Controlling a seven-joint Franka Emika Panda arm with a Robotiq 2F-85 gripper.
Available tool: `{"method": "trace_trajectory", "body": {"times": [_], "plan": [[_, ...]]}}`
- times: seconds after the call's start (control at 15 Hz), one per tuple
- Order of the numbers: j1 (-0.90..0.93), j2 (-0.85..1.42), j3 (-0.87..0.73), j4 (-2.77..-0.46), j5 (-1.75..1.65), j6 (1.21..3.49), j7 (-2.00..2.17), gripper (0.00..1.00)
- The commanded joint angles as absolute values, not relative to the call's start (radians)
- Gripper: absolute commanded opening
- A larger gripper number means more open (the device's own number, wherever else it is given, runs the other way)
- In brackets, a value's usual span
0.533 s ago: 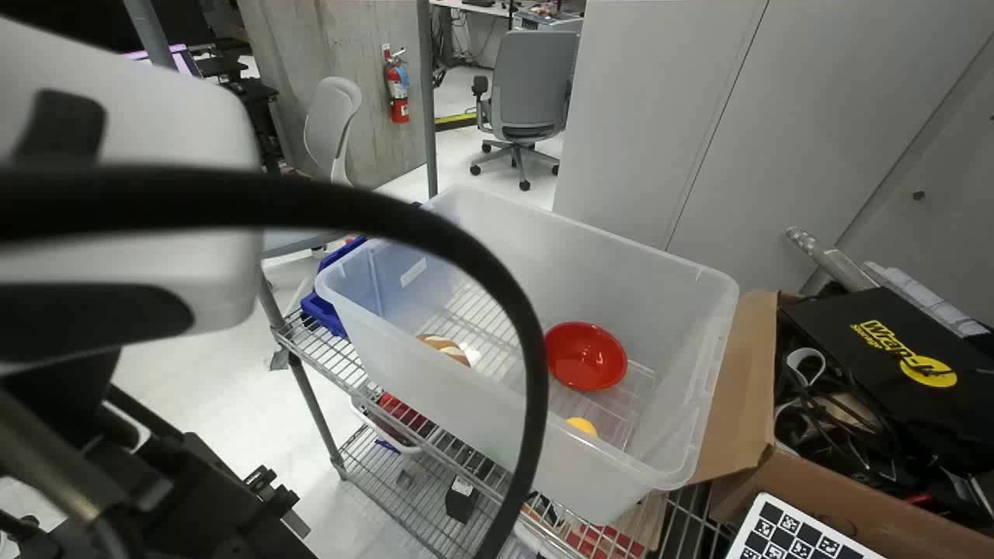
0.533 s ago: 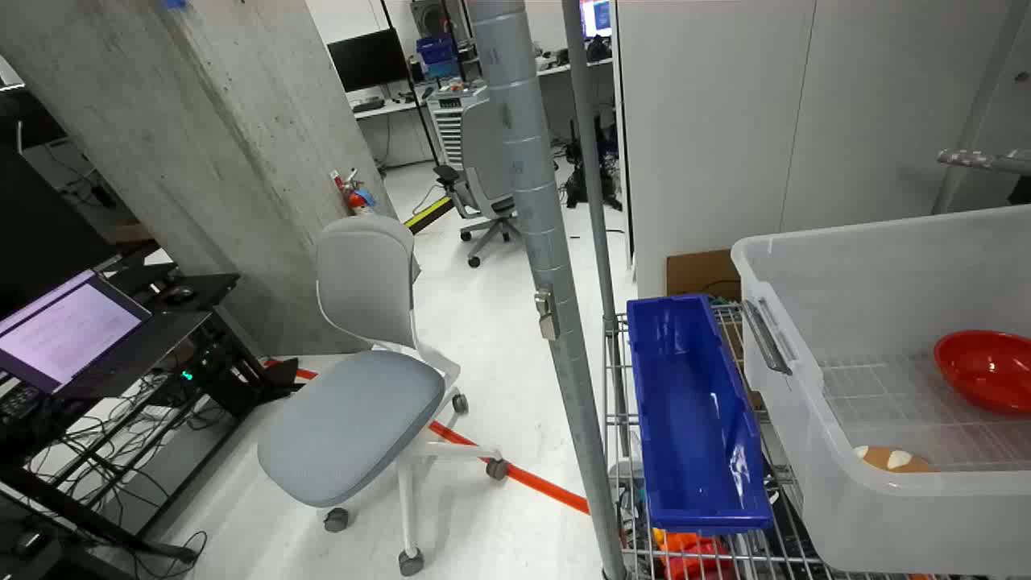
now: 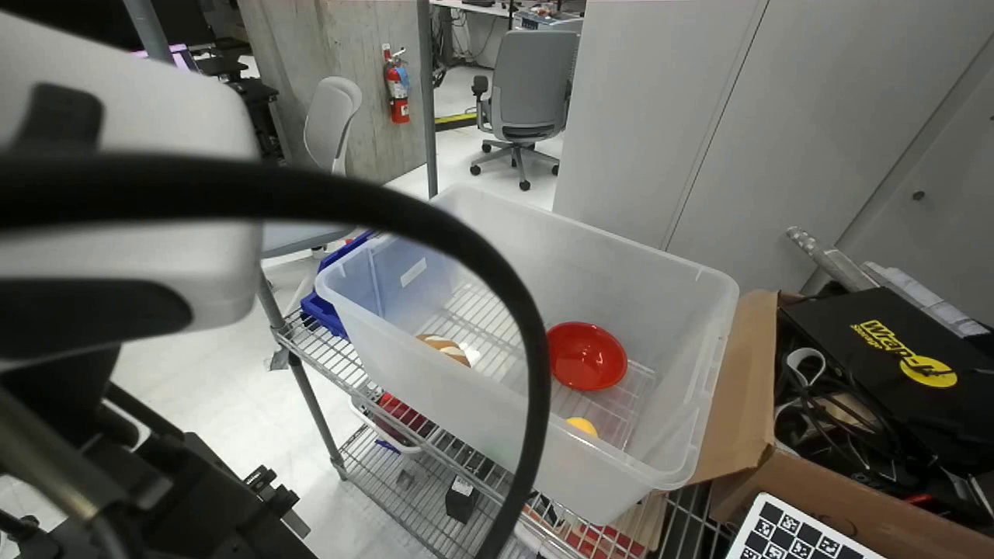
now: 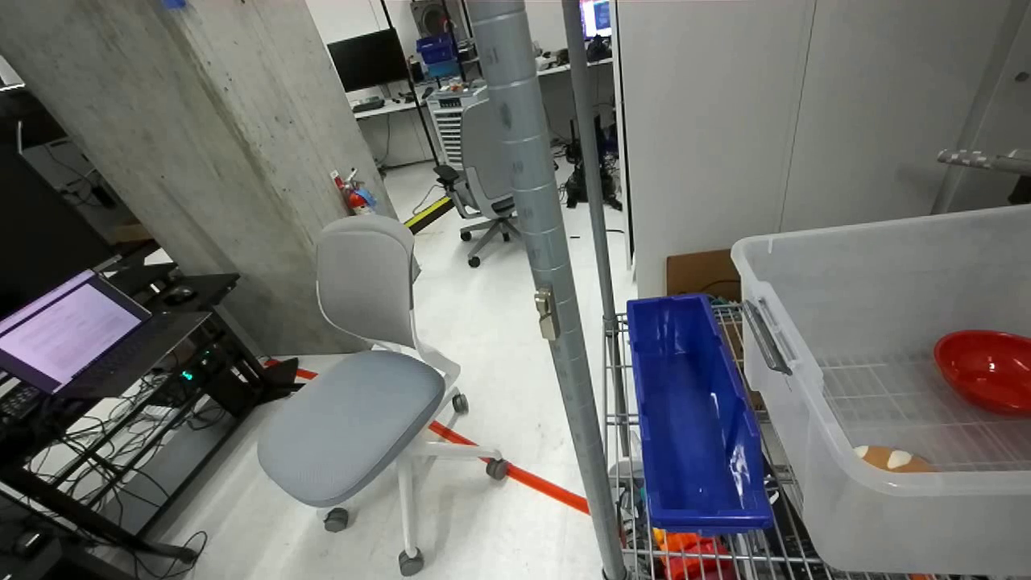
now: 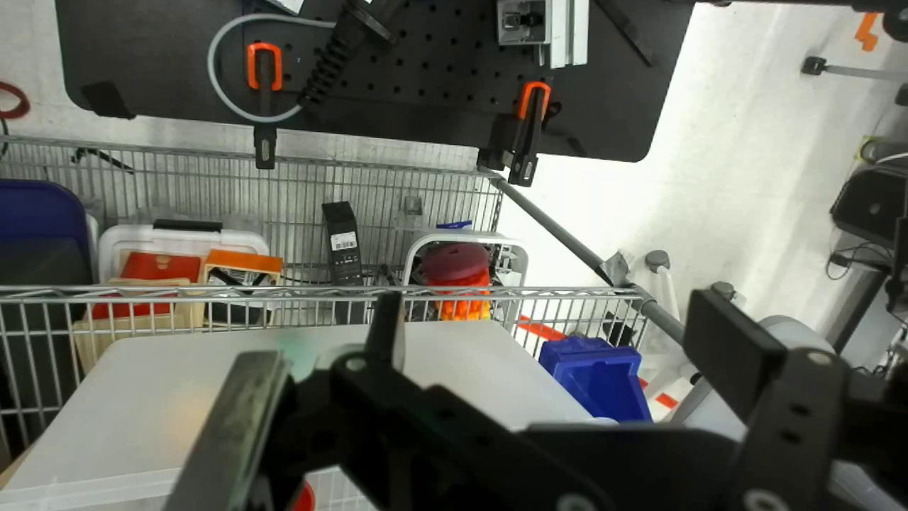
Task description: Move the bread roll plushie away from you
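Note:
The bread roll plushie [image 3: 439, 345], brown with white marks, lies inside the clear plastic bin [image 3: 644, 256], close to one long wall that partly hides it. It also shows over the bin's rim in an exterior view [image 4: 896, 460]. My gripper [image 5: 553, 323] is open and empty in the wrist view, with its fingers [image 5: 734, 348] wide apart. It is outside the bin, with the bin's frosted wall [image 5: 468, 376] beyond it. The plushie is out of view in the wrist view. The gripper cannot be made out in either exterior view.
A red bowl [image 3: 586, 355] and a yellow item [image 3: 582, 425] are in the bin. A blue bin [image 4: 697, 419] stands beside it on the wire shelf [image 3: 334, 361]. A cardboard box [image 3: 854, 505] is at the other end. A metal post [image 4: 536, 242] rises near the shelf.
The arm's black cable has shifted slightly up and to the right in an exterior view. The plushie, bowl and bins have not moved.

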State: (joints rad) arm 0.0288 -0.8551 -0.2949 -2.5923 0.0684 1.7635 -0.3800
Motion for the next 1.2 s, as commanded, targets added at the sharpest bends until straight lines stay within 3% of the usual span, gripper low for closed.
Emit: {"method": "trace_trajectory", "body": {"times": [0.0,0.47,1.13], "plan": [[0.010,-0.850,-0.280,-2.590,0.080,1.761,-0.392,1.00],[0.023,-0.786,-0.269,-2.555,0.105,1.774,-0.353,1.00],[0.083,-0.265,-0.179,-2.263,0.347,2.282,-0.220,1.00]]}}
